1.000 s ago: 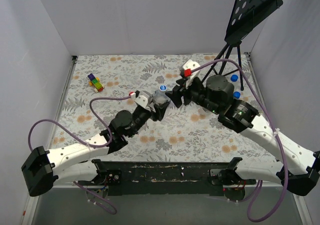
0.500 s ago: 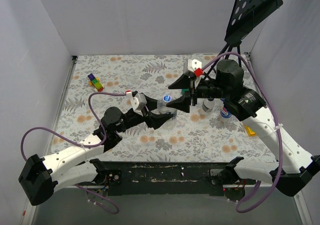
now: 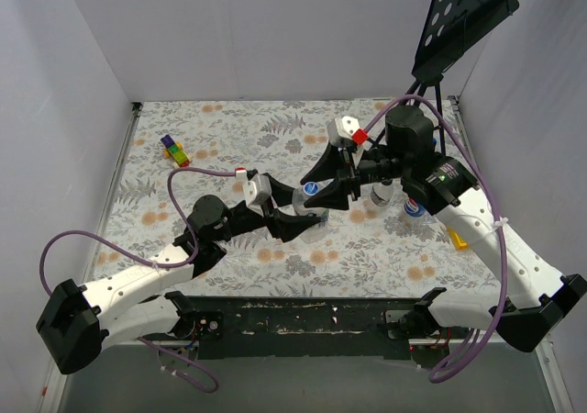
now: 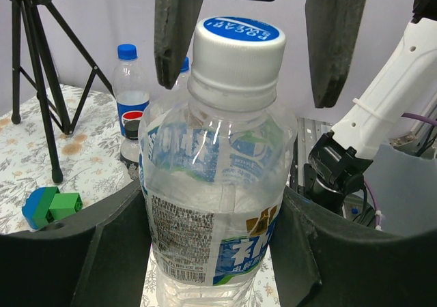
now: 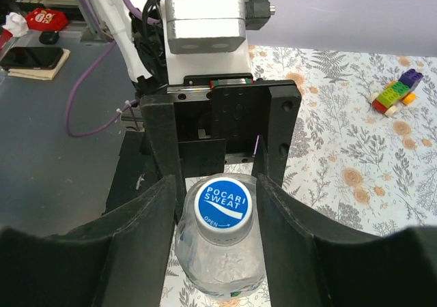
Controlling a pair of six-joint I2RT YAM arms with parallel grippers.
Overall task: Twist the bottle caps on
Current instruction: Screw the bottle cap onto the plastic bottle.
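left gripper (image 4: 212, 249) clamps bottle (image 4: 217, 150) (right gripper (image 5: 218, 186) straddles its cap (image 5: 222, 210)).

Blue-topped white cap (image 5: 220, 210), clear bottle (image 4: 205, 211), floral-patterned table (image 3: 229, 128).

From where I stand, the blue-topped cap (image 5: 223, 209) reads POCARI SWEAT in white letters, with a white swoosh beneath. Under that cap, the clear bottle (image 4: 215, 205) has a label with one big white Japanese character on blue at its lower right. The block of fine print to its left is too small to read. Behind and left of this bottle, a second bottle (image 4: 130, 110) shows the Pepsi roundel.
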